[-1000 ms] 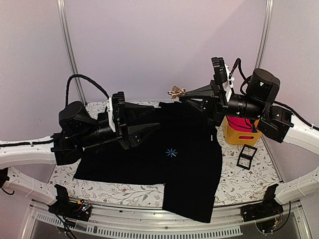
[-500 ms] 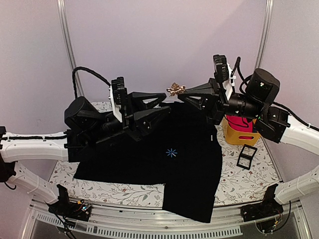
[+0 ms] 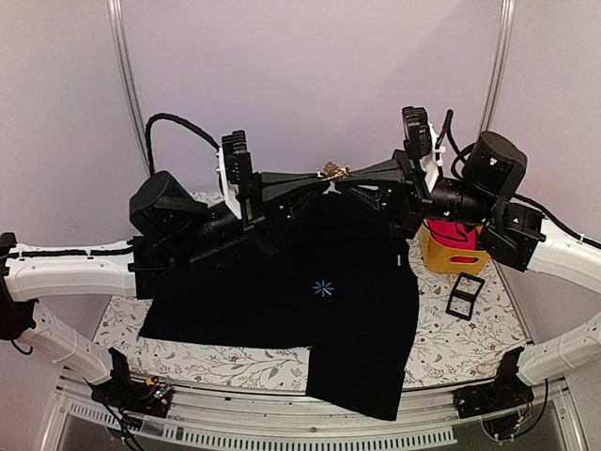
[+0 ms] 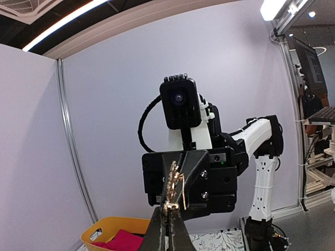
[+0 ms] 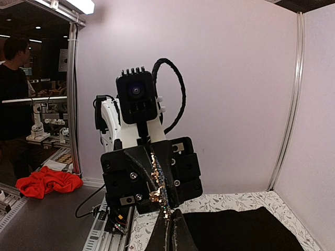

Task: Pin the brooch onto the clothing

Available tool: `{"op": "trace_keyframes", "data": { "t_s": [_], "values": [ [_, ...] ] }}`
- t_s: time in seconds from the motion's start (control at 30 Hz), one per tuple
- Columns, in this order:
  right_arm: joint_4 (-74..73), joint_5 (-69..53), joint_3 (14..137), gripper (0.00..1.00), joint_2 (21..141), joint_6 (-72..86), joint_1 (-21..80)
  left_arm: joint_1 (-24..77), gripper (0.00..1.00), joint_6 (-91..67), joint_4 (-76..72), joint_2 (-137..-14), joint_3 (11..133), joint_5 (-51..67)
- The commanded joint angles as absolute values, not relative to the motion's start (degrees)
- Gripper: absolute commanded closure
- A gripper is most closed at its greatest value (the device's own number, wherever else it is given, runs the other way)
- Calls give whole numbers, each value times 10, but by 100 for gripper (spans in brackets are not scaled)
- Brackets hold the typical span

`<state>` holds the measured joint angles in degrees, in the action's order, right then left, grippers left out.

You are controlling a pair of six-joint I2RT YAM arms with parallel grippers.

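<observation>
The brooch (image 3: 331, 170) hangs in the air above the far edge of the clothing (image 3: 357, 310), well clear of the cloth, at the spot where my two claws meet tip to tip. My right gripper (image 5: 168, 215) is clenched on it: in the right wrist view the fingers lie pressed together and the little gold piece stands straight up out of their tips. It sat there a second ago too, and has hardly moved since. The change is on my other side. A second ago my left gripper (image 4: 168, 214) hung high in the air, only a little lower than now, with its fingers spread. Half a second ago it was closer to the right one and still spread. It has now come up level with the right one, nose to nose. In the left wrist view its fingers are drawn together to a thin line, seemingly grasping the brooch's lower end, with the right claw's body straight behind. The shirt lies flat on the flowered table (image 3: 451, 343) just as before, its light-blue asterisk print (image 3: 323, 288) facing up. The yellow bin (image 3: 454, 252) with the pink garment (image 3: 449, 232) and the small black frame (image 3: 464, 296) sit at my right, unmoved.
</observation>
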<state>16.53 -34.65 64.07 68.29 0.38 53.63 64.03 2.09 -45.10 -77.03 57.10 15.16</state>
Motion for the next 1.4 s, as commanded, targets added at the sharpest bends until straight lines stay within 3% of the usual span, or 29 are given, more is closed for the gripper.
{"op": "trace_keyframes", "data": {
  "t_s": [0.0,0.13,0.23,0.37,0.43,0.5,0.53,0.67,0.8,1.0,1.13,1.37],
  "values": [
    [172,-346,635,100,672,6,539,646,100,29,-436,-775,584,157],
    [172,-344,635,100,669,6,539,646,89,31,-422,-773,583,163],
    [172,-349,637,100,671,6,539,646,100,32,-418,-773,583,159],
    [155,-346,643,99,675,6,539,647,100,42,-402,-765,587,140],
    [122,-330,647,83,670,-14,539,646,100,56,-369,-756,594,124],
    [73,-309,652,55,662,-40,539,646,100,80,-309,-742,609,103],
    [38,-291,658,46,655,-59,539,646,100,93,-267,-735,619,91],
    [-136,-222,696,30,631,-136,539,646,100,152,-84,-709,664,19],
    [-226,-196,738,31,620,-174,539,648,100,189,101,-716,711,-66],
    [-252,-187,803,48,686,-199,539,680,100,245,269,-780,764,-208],
    [-254,-209,817,52,724,-227,539,700,100,271,291,-804,767,-285],
    [-252,-230,806,54,759,-257,539,702,100,260,275,-780,759,-240]
  ]
}}
